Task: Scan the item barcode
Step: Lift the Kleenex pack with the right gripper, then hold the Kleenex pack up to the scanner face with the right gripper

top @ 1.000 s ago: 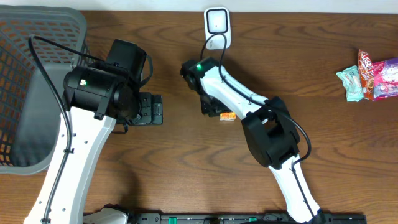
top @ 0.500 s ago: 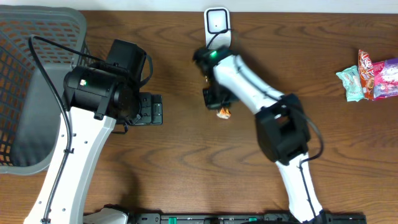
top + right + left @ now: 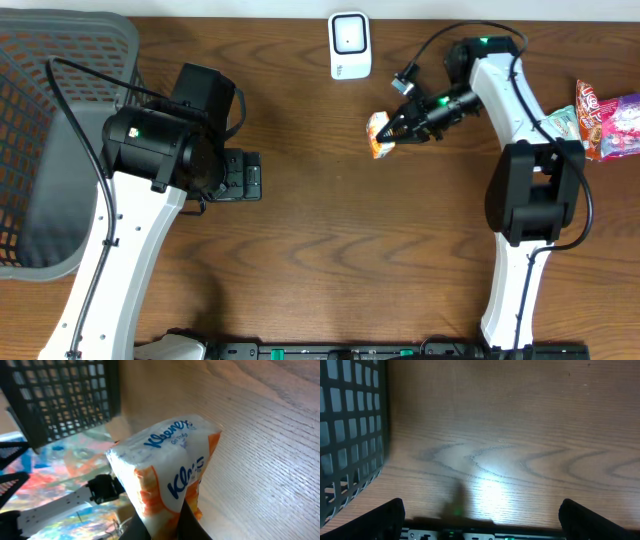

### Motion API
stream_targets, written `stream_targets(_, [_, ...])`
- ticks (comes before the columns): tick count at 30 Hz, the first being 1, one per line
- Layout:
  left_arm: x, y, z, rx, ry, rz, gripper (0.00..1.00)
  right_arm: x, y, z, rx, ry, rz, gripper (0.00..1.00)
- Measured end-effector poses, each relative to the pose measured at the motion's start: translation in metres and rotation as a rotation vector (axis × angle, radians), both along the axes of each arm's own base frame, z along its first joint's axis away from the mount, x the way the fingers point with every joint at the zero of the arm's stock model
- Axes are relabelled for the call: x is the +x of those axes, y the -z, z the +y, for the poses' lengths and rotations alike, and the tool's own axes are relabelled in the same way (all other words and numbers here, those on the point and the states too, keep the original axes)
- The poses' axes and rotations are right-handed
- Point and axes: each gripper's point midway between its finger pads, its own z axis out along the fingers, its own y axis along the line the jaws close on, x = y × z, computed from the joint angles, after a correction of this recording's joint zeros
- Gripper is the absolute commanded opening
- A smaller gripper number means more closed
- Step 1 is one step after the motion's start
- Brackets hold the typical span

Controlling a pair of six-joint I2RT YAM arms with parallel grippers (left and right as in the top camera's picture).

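The tissue pack (image 3: pixel 379 134) was pinched at one side by the right gripper (image 3: pixel 400 128), its jaws pressed together on it, clear of the table (image 3: pixel 300 260). Its long axis ran across the fingers, and the scanner (image 3: pixel 350 45) lay toward the far edge of the table. The left gripper (image 3: pixel 243 175) was spread wide, empty and farther off.

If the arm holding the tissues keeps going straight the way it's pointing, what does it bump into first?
Probably the table top: the right gripper, shut on the tissue pack, points left and down toward it. Height is unclear.
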Motion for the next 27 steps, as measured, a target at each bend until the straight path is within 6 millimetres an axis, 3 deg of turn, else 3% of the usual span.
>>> stream_targets(3, [0.000,0.000,0.000,0.000,0.000,0.000,0.98,0.008,-0.001,0.002,0.029,0.017,-0.028,0.01])
stream_targets(6, [0.000,0.000,0.000,0.000,0.000,0.000,0.98,0.030,0.002,0.008,0.040,0.064,-0.091,0.01])
stream_targets(12, [0.000,0.000,0.000,0.000,0.000,0.001,0.98,0.113,-0.005,0.024,0.041,0.270,-0.249,0.01])
stream_targets(18, [0.000,0.000,0.000,0.000,0.000,0.000,0.98,0.187,-0.047,0.051,0.103,0.533,-0.383,0.01])
stream_targets(27, [0.000,0.000,0.000,0.000,0.000,0.000,0.98,0.226,-0.050,0.052,0.019,0.873,-0.349,0.01])
